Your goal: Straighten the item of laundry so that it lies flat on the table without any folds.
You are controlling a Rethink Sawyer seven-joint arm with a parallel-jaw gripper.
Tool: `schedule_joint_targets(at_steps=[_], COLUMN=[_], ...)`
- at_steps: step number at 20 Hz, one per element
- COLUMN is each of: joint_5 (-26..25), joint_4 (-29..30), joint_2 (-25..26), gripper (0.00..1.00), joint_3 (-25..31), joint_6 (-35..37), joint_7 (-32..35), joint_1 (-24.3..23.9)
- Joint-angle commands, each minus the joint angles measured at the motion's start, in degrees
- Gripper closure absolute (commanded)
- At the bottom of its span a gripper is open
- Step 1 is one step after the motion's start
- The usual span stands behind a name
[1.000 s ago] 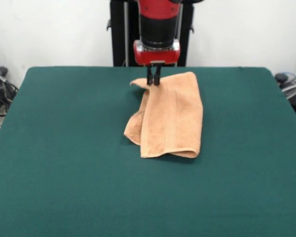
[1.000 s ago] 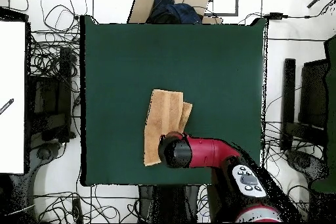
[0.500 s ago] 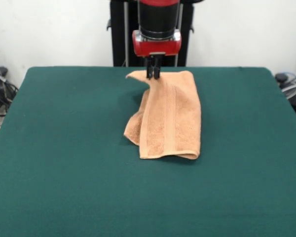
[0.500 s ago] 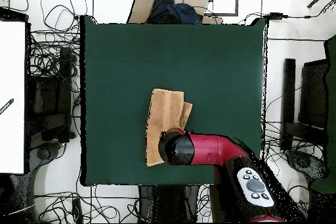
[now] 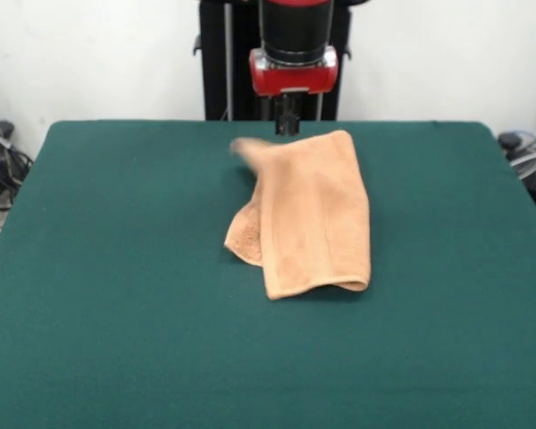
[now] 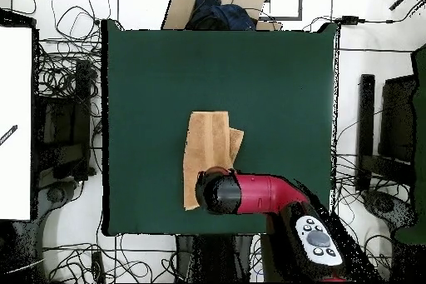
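we are finding the towel [image 5: 305, 214] lying folded lengthwise near the middle of the table [image 5: 116, 295], one loose corner sticking out blurred at its far end. the gripper [image 5: 288, 124] is hanging just above that end; it is not pinching cloth.

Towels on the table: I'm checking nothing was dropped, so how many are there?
1: the towel lies folded near the middle of the table, its far end below the gripper.

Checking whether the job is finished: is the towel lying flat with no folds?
No, the towel is doubled over, a second layer sticking out at one side.
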Motion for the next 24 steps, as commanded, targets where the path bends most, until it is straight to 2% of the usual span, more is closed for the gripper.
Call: schedule_joint_targets(at_steps=[1, 5, 10, 14, 19, 24], joint_5=[4.1, 7.0, 9.9, 10.4, 7.6, 7.3], joint_4=[6.7, 8.2, 9.1, 9.1, 7.0, 7.2], joint_2=[-5.1, -7.5, -8.2, -4.5, 4.6, 6.5], gripper=[1.00, 1.00, 1.00, 1.00, 1.00, 1.00], joint_3=[3.6, 2.8, 2.7, 3.8, 3.6, 4.0], joint_6=[-2.8, -1.8, -1.7, -5.0, -12.5, -15.2], joint_7=[12.2, 13.9, 13.2, 11.3, 9.1, 9.5], joint_1=[4.4, 6.9, 7.7, 5.8, 2.9, 2.1])
